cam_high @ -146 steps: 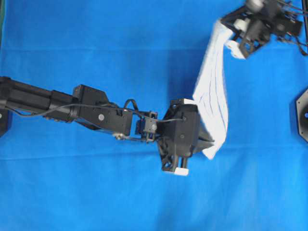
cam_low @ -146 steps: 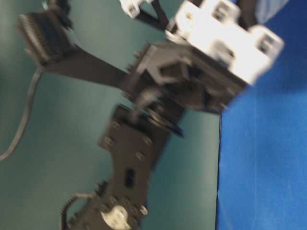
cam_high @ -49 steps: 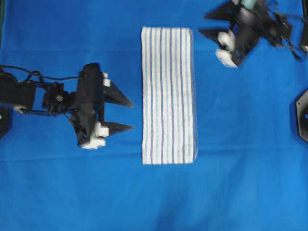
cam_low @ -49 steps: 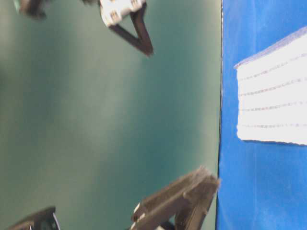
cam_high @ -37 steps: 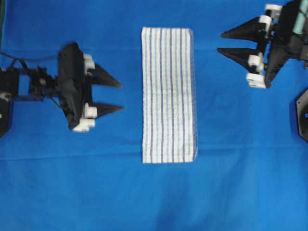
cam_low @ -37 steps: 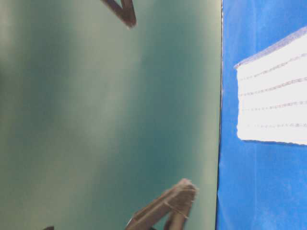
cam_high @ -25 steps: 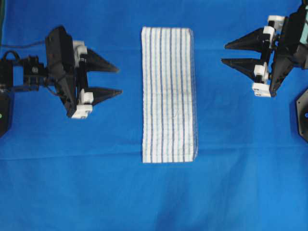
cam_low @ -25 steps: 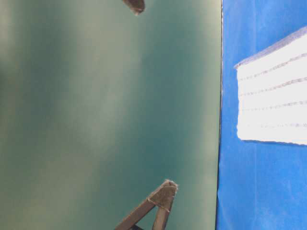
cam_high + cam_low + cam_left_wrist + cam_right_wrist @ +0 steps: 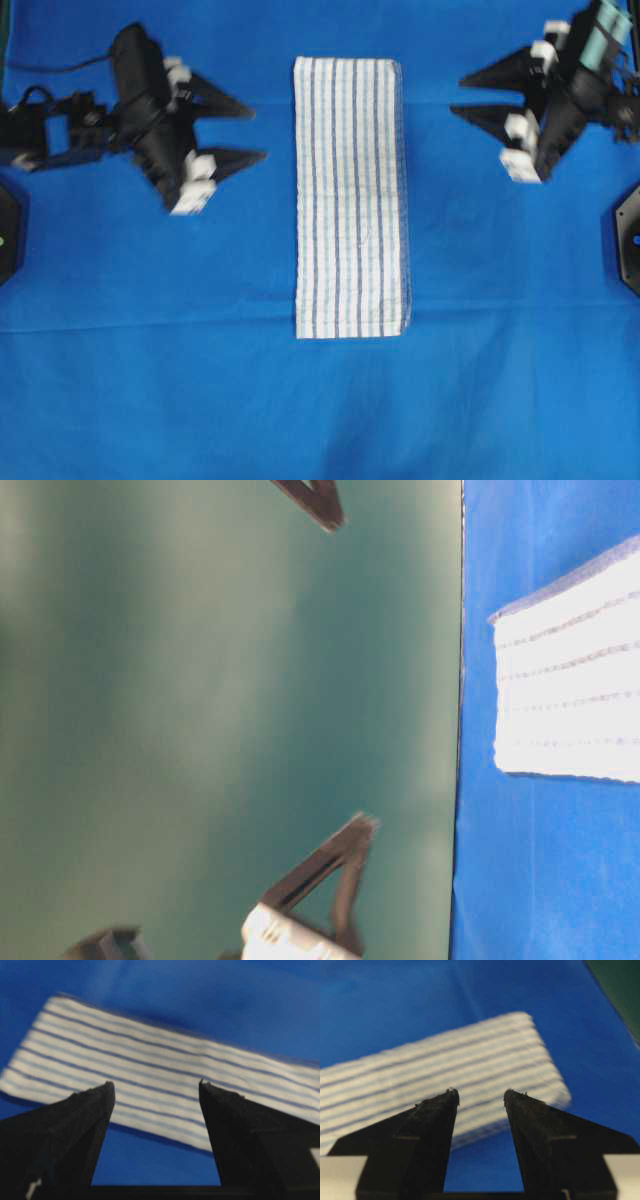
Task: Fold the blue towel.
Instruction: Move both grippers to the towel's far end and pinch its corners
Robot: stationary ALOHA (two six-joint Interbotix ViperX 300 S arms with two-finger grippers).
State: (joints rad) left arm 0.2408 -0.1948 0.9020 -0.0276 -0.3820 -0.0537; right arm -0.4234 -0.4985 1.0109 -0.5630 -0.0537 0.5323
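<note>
Blue towel: long narrow strip, flat mid-counter. Left pincer, right pincer: both wide open, empty, flanking far end, apart from cloth. We judge: grip both far corners evenly, fold toward near edge.

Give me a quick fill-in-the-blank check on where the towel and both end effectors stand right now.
1. The blue towel lies flat as a long folded strip, held by ____ end effector.
2. The left end effector has its jaws ____.
3. In the overhead view, the right end effector sits to the ____ of the towel.
4. The towel rests on a plain ____ table covering.

Missing words: neither; open; right; blue
</note>
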